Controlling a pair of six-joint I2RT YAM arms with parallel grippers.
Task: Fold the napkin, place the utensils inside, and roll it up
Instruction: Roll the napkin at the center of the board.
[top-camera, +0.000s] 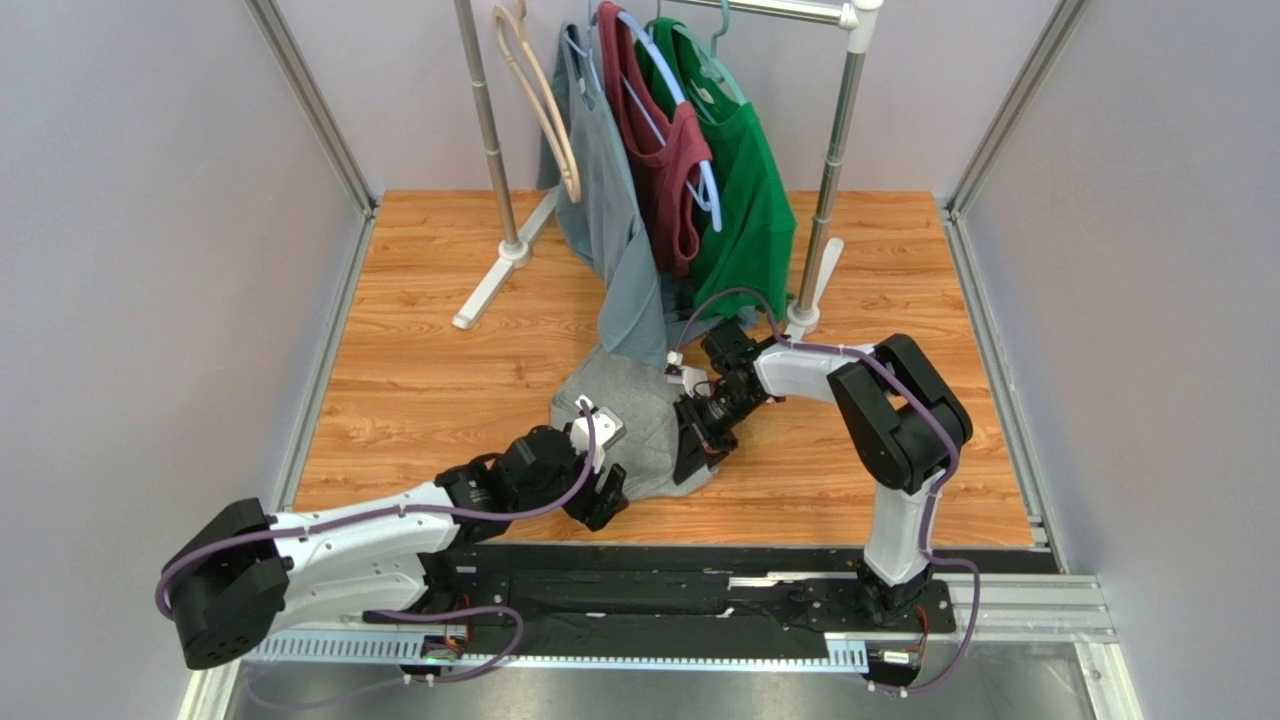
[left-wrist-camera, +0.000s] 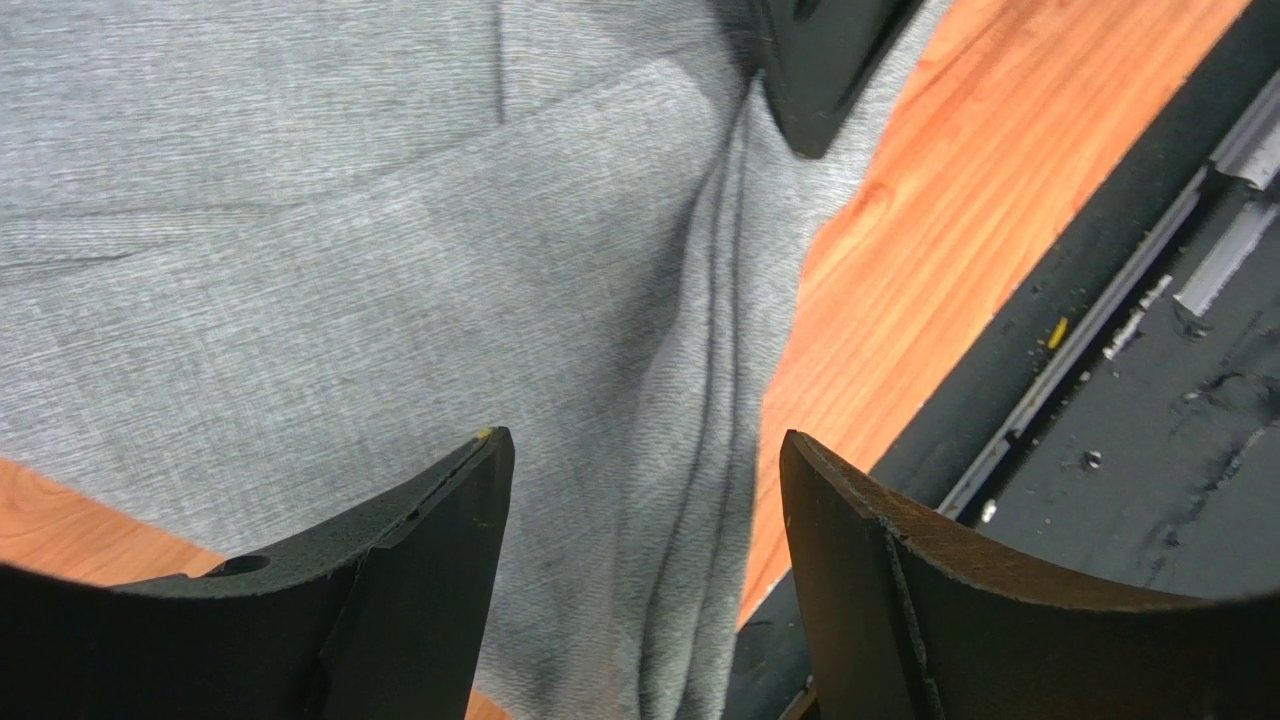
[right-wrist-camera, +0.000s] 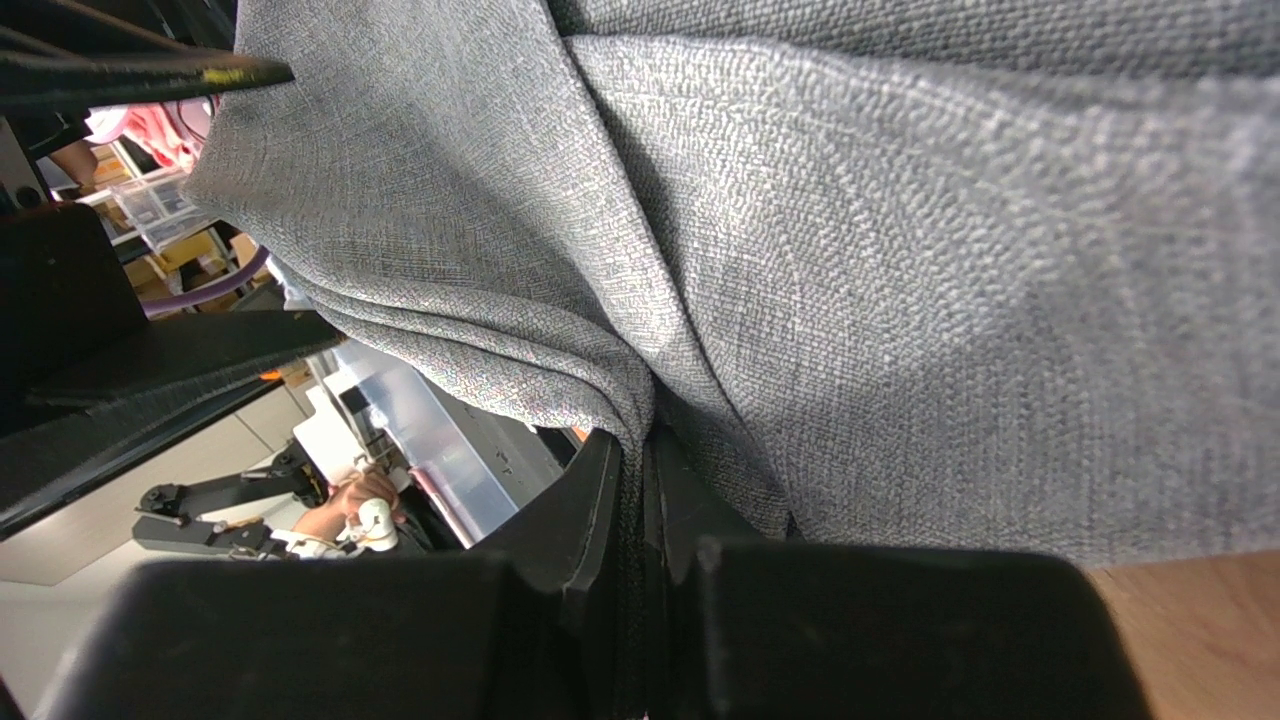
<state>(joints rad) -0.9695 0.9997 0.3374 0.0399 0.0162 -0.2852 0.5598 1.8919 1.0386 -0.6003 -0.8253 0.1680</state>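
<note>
The heather-grey napkin (top-camera: 643, 408) lies bunched on the wooden table, its right edge lifted. My right gripper (top-camera: 700, 444) is shut on a fold of that edge; in the right wrist view the cloth (right-wrist-camera: 842, 225) hangs from the closed jaws (right-wrist-camera: 646, 465). My left gripper (top-camera: 604, 492) is open at the napkin's near-left edge. In the left wrist view its fingers (left-wrist-camera: 643, 450) straddle a ridge of cloth (left-wrist-camera: 451, 270) without touching it, and a right fingertip (left-wrist-camera: 819, 68) shows at the top. No fork is in view.
A clothes rack (top-camera: 824, 225) stands at the back with a grey shirt (top-camera: 609, 210), a maroon top (top-camera: 661, 135), a green shirt (top-camera: 744, 165) and a beige hanger (top-camera: 544, 105). The grey shirt's hem hangs to the napkin. A black base rail (top-camera: 676, 578) runs along the near edge.
</note>
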